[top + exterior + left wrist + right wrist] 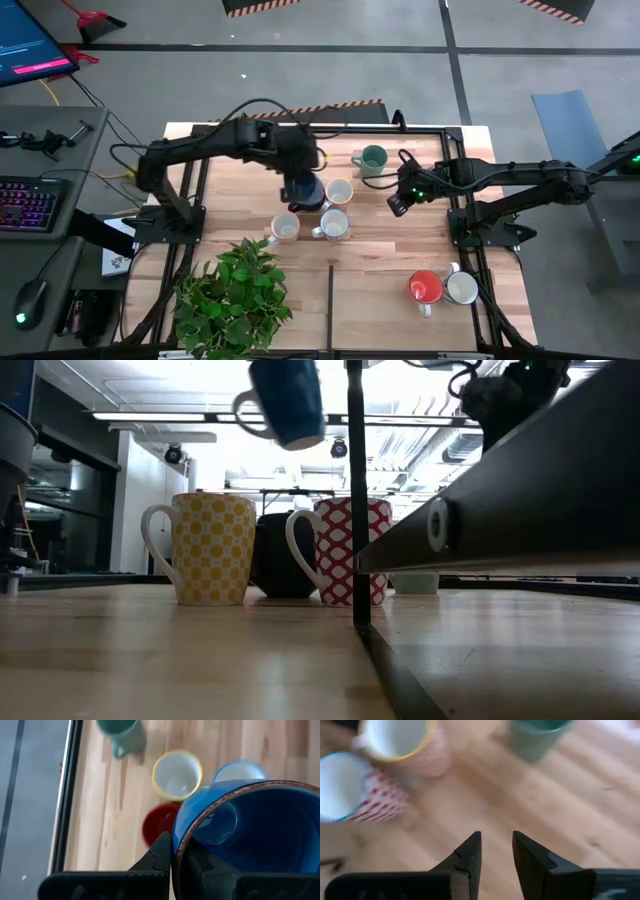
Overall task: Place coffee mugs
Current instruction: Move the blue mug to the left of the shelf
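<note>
Fingers of the left gripper (182, 862) pinch the rim of the blue mug (250, 827), held upright in the air above the mug cluster near the tabletop (380, 280) centre. Right gripper (495, 852), fingers parted and empty, hovers just beside the cluster, green mug (373, 158) nearest. Count: eight mugs visible; one lifted, seven standing. One potted plant (235, 295).

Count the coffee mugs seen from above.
8: blue mug in left gripper, dark red mug partly under it; yellow-rimmed mug and two white mugs beside it; green mug behind; red-and-white pair front right. One may hide.
</note>
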Tool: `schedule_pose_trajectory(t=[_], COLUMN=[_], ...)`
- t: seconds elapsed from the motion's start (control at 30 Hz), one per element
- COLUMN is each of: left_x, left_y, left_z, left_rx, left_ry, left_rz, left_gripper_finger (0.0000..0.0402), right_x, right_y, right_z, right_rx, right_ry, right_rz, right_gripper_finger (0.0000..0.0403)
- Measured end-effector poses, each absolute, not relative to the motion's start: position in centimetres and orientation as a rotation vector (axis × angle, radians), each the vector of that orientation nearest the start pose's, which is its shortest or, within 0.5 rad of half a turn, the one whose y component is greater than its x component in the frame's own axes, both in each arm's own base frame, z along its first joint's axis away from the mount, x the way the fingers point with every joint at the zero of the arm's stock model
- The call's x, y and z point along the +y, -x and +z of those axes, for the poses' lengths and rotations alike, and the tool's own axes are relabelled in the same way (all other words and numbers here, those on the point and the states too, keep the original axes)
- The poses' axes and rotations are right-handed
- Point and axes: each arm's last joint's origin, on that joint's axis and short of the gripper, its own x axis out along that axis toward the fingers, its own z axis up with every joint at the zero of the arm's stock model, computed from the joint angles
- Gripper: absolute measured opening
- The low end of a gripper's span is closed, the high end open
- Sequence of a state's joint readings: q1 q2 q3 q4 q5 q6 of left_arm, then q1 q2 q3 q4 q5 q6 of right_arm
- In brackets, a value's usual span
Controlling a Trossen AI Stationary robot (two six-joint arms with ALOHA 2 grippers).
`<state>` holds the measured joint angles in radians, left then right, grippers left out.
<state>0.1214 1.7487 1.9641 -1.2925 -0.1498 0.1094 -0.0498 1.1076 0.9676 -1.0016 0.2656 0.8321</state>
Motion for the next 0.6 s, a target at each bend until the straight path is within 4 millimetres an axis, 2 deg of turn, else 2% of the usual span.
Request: schedule_pose_trajectory(t=[0.1,0.33,0.6], left_x=[4.2,2.8,1.0], left_y=[-35.2,-38.5,-40.3], left_z=[38.7,37.1,37.0], left_rx=[1.087,1.103,1.055], left_ry=[-0.099,-0.111,-0.106], left_rz=[0.14,0.083,0.049], left_gripper_finger=[0.0004,0.0004,0.0004], right_x=[-2.1,-3.1,-4.7], right_y=[-18.8,-18.4,-17.5], right_z=[27.7,27.6,27.5], right_rx=[0.931,0.941,0.958], right_ry=[-0.573,-0.575,-0.605], right_rz=[-0.829,-0.902,-1.021], right_gripper_finger=[0.009,0.009,0.009])
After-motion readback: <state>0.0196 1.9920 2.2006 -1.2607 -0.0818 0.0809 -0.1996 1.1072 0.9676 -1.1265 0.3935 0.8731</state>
